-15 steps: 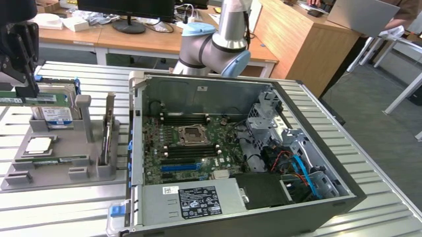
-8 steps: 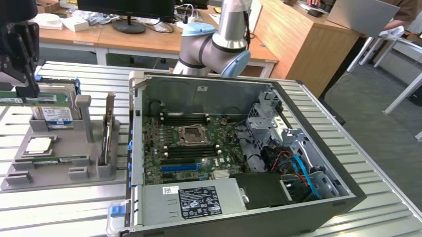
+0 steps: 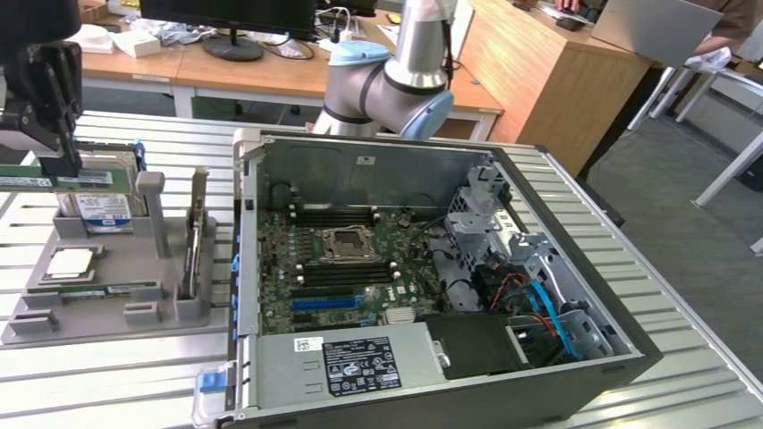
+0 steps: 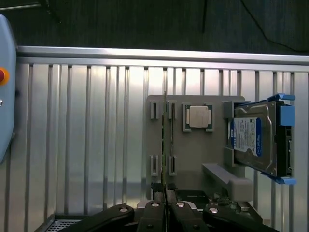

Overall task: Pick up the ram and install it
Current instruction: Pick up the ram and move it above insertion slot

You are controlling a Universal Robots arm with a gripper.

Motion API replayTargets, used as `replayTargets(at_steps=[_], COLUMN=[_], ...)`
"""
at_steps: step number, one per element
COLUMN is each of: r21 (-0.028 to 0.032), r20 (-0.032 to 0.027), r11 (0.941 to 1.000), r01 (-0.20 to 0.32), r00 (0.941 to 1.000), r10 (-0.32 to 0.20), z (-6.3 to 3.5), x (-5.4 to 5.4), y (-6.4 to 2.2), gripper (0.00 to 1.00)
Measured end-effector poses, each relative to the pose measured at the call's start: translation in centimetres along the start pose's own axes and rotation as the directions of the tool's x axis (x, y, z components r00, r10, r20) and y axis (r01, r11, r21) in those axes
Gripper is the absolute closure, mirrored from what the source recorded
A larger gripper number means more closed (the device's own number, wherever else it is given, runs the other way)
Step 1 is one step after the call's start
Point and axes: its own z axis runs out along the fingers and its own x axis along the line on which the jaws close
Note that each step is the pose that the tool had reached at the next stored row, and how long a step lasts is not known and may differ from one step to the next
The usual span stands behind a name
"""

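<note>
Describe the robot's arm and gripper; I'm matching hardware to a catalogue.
The arm has silver-grey tubular links and rounded joints with light-blue caps. The gripper is black, built from angular bars fastened with silver screws.

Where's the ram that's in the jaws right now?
The ram sits in the gripper at the exterior view's left edge. It hangs above the grey tray, close to the hard drive and apart from the open computer case.
</note>
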Motion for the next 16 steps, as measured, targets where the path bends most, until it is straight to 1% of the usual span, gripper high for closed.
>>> replayTargets(at_steps=[5, 16], r21=[-0.0001, -0.0001], r20=[-0.0001, -0.0001], r11=[1.0000, 1.0000], r01=[0.000, 0.000], r00=[1.0000, 1.0000], r10=[0.000, 0.000], z=[-0.03, -0.11], x=[0.0, 0.0], y=[-0.83, -2.97], gripper=[0.89, 0.89])
